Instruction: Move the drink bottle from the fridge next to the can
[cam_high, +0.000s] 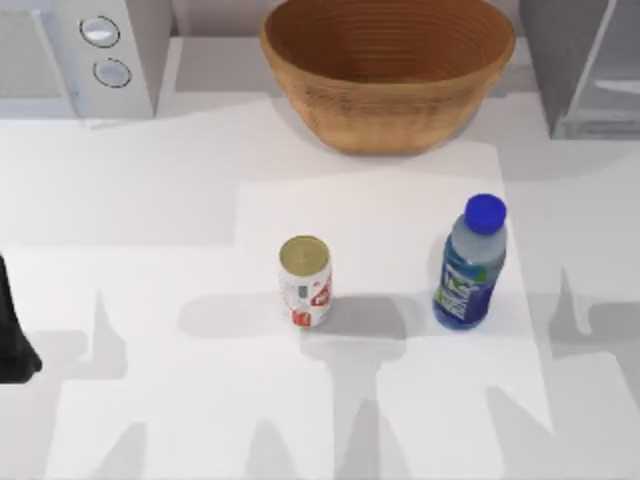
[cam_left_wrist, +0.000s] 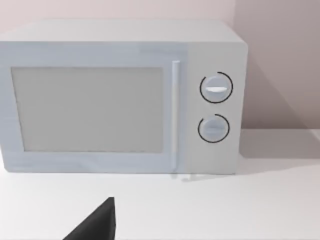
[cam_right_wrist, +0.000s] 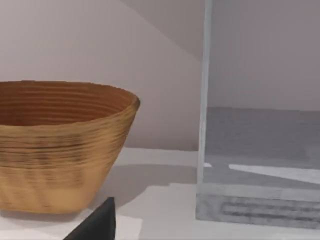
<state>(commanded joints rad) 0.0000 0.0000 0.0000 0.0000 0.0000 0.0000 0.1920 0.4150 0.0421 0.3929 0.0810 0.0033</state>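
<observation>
Small clear plastic drink bottle (cam_high: 470, 263) with blue screw cap and blue-green-white label standing upright on the white table (cam_high: 150, 200), right of centre. Short white can (cam_high: 305, 281) with red markings and dull gold top upright near its left, a gap between. Behind them a round woven brown basket (cam_high: 388, 70). Grey fridge (cam_high: 585, 65) at far right corner, door panel (cam_right_wrist: 202, 100) open. White microwave (cam_left_wrist: 120, 95) with two round knobs at far left. Left arm (cam_high: 15, 335) parked at left edge; whether either gripper's fingers are open or closed cannot be told.
</observation>
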